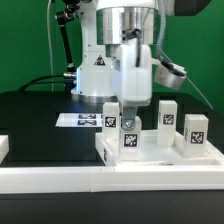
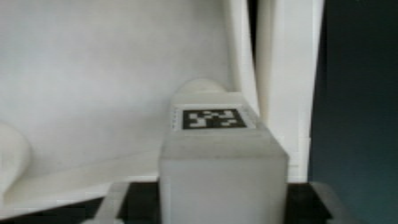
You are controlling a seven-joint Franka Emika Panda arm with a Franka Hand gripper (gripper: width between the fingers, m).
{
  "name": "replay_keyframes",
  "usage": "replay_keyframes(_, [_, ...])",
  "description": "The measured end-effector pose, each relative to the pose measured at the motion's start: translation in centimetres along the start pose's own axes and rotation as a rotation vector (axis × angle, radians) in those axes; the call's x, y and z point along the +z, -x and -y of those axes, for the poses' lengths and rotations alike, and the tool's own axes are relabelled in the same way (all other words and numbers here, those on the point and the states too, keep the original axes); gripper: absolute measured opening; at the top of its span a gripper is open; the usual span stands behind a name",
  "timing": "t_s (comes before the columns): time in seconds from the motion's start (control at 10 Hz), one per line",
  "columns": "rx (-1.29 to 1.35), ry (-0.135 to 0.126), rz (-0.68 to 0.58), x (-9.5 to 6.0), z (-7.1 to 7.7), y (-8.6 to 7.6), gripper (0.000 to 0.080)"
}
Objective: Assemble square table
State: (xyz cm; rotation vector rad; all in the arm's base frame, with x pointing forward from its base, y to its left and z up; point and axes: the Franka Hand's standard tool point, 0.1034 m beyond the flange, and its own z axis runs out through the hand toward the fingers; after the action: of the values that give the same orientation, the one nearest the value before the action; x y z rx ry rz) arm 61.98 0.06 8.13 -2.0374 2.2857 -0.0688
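The gripper (image 1: 130,103) is clamping an upright tagged leg (image 1: 130,128) over the square slab (image 1: 160,158), which is lying on the black tabletop (image 1: 40,120) against the white rail (image 1: 60,180). Other legs (image 1: 167,115) are standing on the slab.

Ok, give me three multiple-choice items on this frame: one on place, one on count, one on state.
1. Relative to the slab, the marker board lies: A on it; B beyond it, on the black surface; C under it.
2. White legs visible: A one; B two; C four.
3. The gripper is: A open, empty; B shut on a leg; C out of view.

Answers: B, it lies flat on black, toward the exterior view's left; C, four tagged legs stand upright; B, the wrist view shows that leg between the fingers.
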Motion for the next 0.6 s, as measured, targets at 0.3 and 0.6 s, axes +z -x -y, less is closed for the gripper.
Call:
replay_keyframes(0.3, [0.153, -0.002, 0.008, 0.05, -0.01, 0.04, 0.0290])
replay_keyframes(0.6, [0.157, -0.001, 0.008, 0.11, -0.04, 0.10, 0.0373])
